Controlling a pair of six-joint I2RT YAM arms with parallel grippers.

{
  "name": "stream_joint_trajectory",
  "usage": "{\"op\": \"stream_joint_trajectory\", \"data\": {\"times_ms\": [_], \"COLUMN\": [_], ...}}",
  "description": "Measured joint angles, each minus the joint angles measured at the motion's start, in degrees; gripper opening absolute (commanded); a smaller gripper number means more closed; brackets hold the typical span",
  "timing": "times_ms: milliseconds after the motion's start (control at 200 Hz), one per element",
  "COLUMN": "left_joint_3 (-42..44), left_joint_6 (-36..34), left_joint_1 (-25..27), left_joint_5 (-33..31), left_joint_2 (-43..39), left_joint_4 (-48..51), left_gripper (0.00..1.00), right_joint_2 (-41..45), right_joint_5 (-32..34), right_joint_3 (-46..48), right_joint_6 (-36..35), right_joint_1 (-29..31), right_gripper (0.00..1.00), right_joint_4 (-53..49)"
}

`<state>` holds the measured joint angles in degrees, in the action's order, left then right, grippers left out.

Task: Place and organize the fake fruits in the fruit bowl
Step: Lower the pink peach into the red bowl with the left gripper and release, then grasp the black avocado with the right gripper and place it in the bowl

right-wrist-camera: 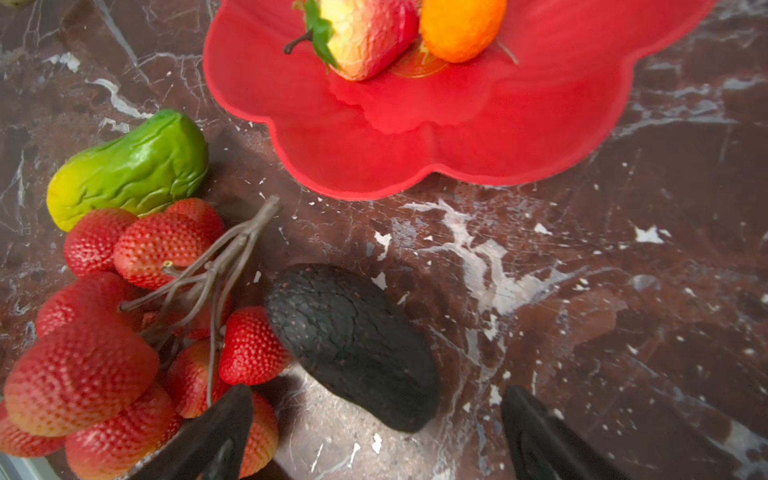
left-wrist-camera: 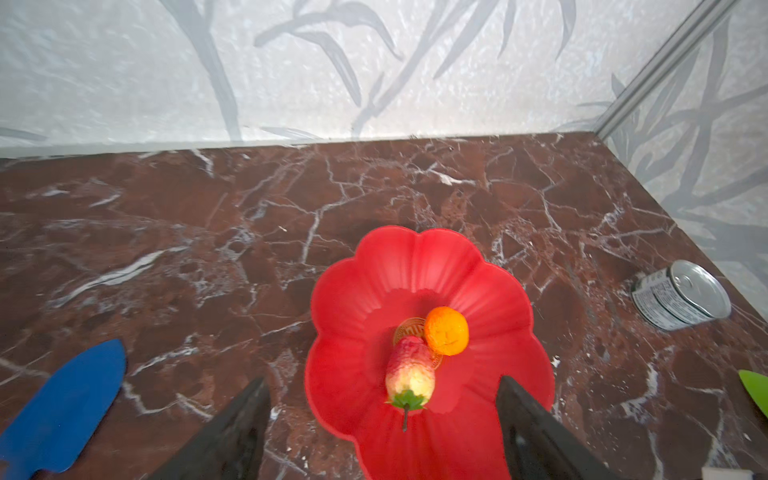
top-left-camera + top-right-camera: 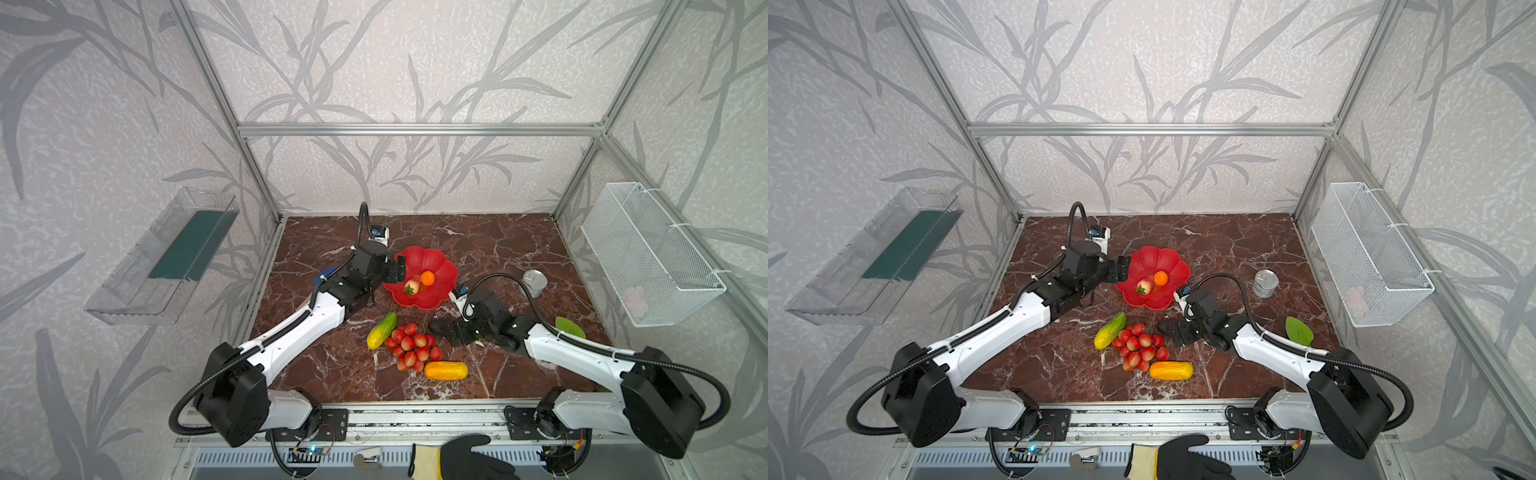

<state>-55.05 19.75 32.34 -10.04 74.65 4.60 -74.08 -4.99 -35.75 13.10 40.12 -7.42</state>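
Straddling avocado (image 1: 353, 345), right end effector (image 1: 378, 395) wide, empty | avocado mid-table (image 3: 498, 245), just beside strawberry bunch (image 1: 104, 332), on the front-edge side of fruit bowl (image 3: 441, 266) | likely light, stiff, bumpy: grip across narrow middle | left end effector (image 3: 398, 269) wide, empty, at bowl rim; strawberry (image 3: 412, 286), orange (image 3: 427, 277) inside

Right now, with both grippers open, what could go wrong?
1. The right gripper straddles the avocado, one finger over the berry bunch: closing may pinch a berry and drag the bunch.
2. The left gripper hangs at the bowl, by the strawberry and orange: a low retreat could knock the bowl.
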Motion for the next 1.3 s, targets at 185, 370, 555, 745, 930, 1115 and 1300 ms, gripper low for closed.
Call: {"op": "stream_joint_trajectory", "data": {"times_ms": [185, 370, 555, 745, 930, 1115, 1300], "left_joint_3": [10.40, 19.54, 22.67, 22.73, 23.41, 23.41, 23.26], "left_joint_6": [4.50, 9.79, 12.11, 12.94, 13.31, 13.29, 13.25], "left_joint_1": [-6.10, -12.07, -12.87, -13.03, -13.09, -13.35, -13.42], "left_joint_5": [-2.12, -1.42, -1.22, -1.18, -0.96, -0.28, 2.40], "left_joint_2": [-9.44, -17.94, -21.29, -21.68, -20.98, -18.40, -14.38], "left_joint_4": [-1.03, -2.05, -1.79, -1.70, -2.05, -3.45, -4.35], "left_gripper": [0.92, 0.92, 0.92, 0.92, 0.92, 0.92, 0.90], "right_joint_2": [-5.44, -10.75, -13.86, -15.85, -15.61, -7.17, 5.16], "right_joint_5": [0.00, 0.68, 2.60, 4.07, 5.49, 8.59, 11.67], "right_joint_3": [-2.73, -5.62, -7.89, -9.25, -9.51, -5.90, -4.31], "right_joint_6": [-1.33, -2.21, -2.19, -2.21, -1.79, 0.07, 1.01], "right_joint_1": [1.92, 3.41, 3.72, 3.74, 3.76, 3.76, 3.69], "right_gripper": [0.92, 0.90, 0.71, 0.51, 0.39, 0.37, 0.38], "right_joint_4": [0.15, 0.17, 0.72, 0.85, 0.20, -4.44, -6.97]}}
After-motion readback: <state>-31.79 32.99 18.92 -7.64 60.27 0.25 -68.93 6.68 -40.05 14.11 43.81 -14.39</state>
